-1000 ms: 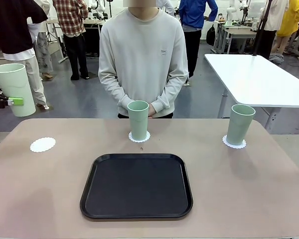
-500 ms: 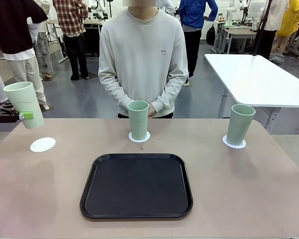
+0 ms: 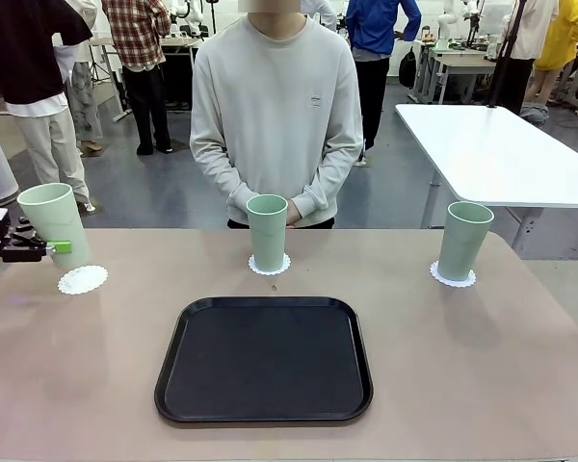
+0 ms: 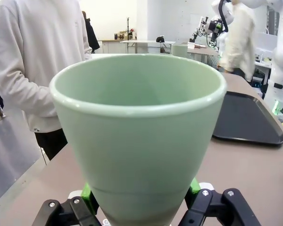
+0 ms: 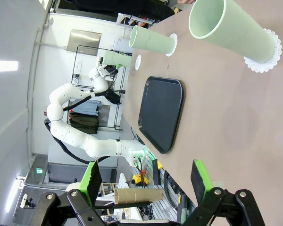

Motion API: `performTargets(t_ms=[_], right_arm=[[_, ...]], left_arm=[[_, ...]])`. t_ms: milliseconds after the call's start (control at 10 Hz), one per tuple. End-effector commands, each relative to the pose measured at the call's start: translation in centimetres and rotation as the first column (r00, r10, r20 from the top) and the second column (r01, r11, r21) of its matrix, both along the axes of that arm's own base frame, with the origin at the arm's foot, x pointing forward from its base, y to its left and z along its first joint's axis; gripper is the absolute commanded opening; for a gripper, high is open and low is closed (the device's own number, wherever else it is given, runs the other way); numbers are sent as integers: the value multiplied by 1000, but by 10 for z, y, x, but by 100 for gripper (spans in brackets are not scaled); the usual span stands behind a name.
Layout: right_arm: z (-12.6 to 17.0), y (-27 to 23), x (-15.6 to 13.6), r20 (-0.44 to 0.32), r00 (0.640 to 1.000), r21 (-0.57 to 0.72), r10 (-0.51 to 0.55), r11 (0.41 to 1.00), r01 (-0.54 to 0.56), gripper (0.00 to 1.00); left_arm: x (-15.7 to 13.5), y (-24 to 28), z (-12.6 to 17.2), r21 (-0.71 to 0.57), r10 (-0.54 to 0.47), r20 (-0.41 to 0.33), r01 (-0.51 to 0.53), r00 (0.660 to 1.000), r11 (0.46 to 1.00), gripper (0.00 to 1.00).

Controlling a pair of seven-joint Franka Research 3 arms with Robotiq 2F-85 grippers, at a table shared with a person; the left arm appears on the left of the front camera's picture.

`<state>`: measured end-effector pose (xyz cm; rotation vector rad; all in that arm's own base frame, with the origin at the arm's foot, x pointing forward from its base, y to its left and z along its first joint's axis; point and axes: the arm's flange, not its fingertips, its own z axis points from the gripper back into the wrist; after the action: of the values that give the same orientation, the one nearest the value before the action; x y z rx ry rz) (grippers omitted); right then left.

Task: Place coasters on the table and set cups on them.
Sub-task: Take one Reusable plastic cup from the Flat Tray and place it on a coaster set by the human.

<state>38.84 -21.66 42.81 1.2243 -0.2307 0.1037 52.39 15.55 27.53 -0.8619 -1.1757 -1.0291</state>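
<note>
Grey floor (image 3: 164, 197), white table (image 3: 491, 154) at right, more tables behind (people standing about).

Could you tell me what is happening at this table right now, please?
The robot's left hand holds a mint-green cup above the last bare coaster on the table. Two other cups stand on coasters. The right hand is open. A person stands watching, and the black tray is empty.

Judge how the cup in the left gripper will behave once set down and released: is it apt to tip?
The cup looks tall and narrows toward its base, so it probably tips easily if nudged near the rim. It appears empty in the left wrist view, so it is likely light. The left gripper is pinching it low; the coaster beneath looks thin and could slide.
</note>
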Motion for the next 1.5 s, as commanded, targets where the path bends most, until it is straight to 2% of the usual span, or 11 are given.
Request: performTargets(t_ms=[0, 200, 1000, 1400], right_arm=[[1, 0, 0, 3, 1000, 1, 1, 1000, -1, 100], [1, 0, 0, 3, 1000, 1, 1, 1000, -1, 100], [1, 0, 0, 3, 1000, 1, 1, 1000, -1, 100], [1, 0, 0, 3, 1000, 1, 1, 1000, -1, 100]], left_arm=[[3, -5, -11, 11, -5, 28, 5, 1000, 1000, 84], [3, -10, -29, 7, -1, 39, 0, 999, 1000, 84], [7, -10, -37, 15, 17, 62, -18, 998, 1000, 84], [8, -10, -40, 8, 9, 49, -10, 999, 1000, 84]])
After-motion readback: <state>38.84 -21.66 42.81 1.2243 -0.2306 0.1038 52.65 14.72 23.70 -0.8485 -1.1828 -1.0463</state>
